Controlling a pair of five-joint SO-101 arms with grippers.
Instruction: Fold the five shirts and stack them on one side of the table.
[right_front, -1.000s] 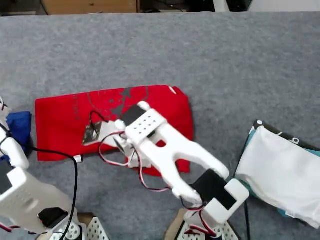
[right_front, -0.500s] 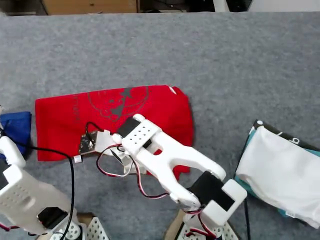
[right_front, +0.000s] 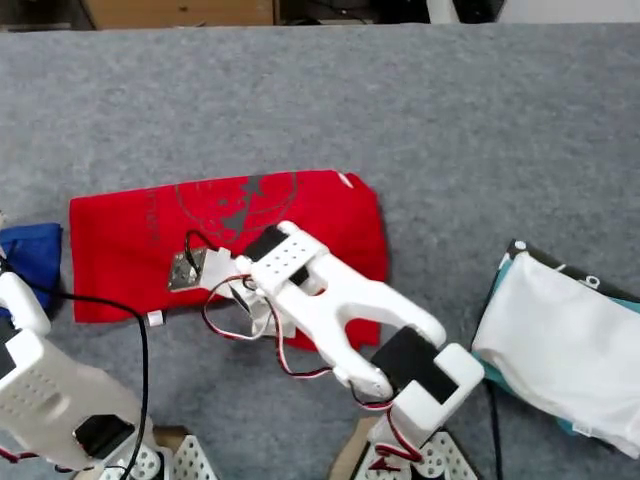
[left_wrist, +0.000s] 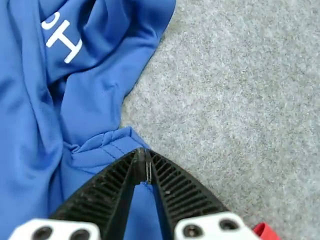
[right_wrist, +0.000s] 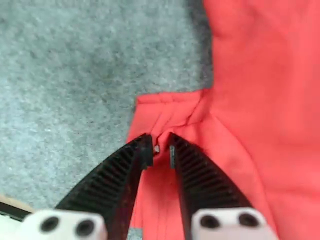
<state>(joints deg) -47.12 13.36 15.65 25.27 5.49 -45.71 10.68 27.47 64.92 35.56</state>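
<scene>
A red shirt (right_front: 130, 225) lies flat on the grey table, left of centre. My right arm (right_front: 290, 262) stretches over its near edge. In the right wrist view my right gripper (right_wrist: 157, 150) is shut on a bunched corner of the red shirt (right_wrist: 260, 100) at the hem, where cloth meets table. A crumpled blue shirt (right_front: 25, 248) sits at the far left edge. My left gripper (left_wrist: 143, 162) is shut and empty above the blue shirt (left_wrist: 60, 100). The left arm (right_front: 50, 390) stands at the near left corner.
At the right edge a folded white shirt (right_front: 565, 340) lies on top of a teal one (right_front: 500, 375), with a dark one at the bottom. Grey cloth (right_front: 400, 110) covers the table. Red and black cables (right_front: 250, 330) loop under the right arm.
The right arm's wrist dipped toward the shirt's near edge, then came back a little. The left arm barely moved at the near left corner, and the blue shirt shifted slightly left.
</scene>
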